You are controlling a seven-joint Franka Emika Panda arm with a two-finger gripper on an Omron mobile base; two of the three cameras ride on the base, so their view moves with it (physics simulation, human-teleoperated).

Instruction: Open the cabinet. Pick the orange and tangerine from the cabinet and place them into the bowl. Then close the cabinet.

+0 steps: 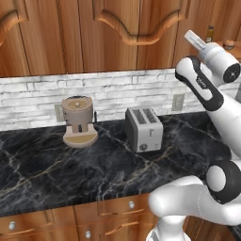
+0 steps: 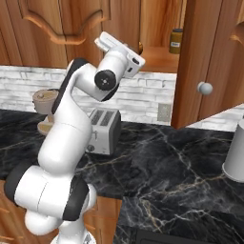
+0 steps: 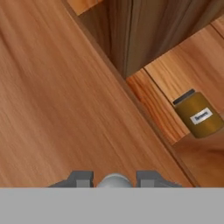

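Note:
The reddish-brown cabinet (image 2: 62, 28) hangs above the counter. Its right-hand door (image 2: 212, 52) stands swung out, showing a round silver knob (image 2: 205, 88). In the hand view my gripper (image 3: 114, 180) is open around a small round silver knob (image 3: 114, 181) on the flat wooden face of another door (image 3: 57, 100). My fingertips (image 3: 81, 178) sit on either side of that knob. Past the door's edge the cabinet shelf (image 3: 162, 96) shows. An orange fruit is partly in view on the shelf; the bowl is out of view.
A brown jar (image 3: 197, 114) with a dark lid stands on the cabinet shelf (image 2: 159, 59). On the black marble counter (image 1: 56, 164) are a silver toaster (image 1: 143, 128) and a tan coffee machine (image 1: 79, 120). A pale grey cylinder (image 2: 236, 152) stands at the counter's right.

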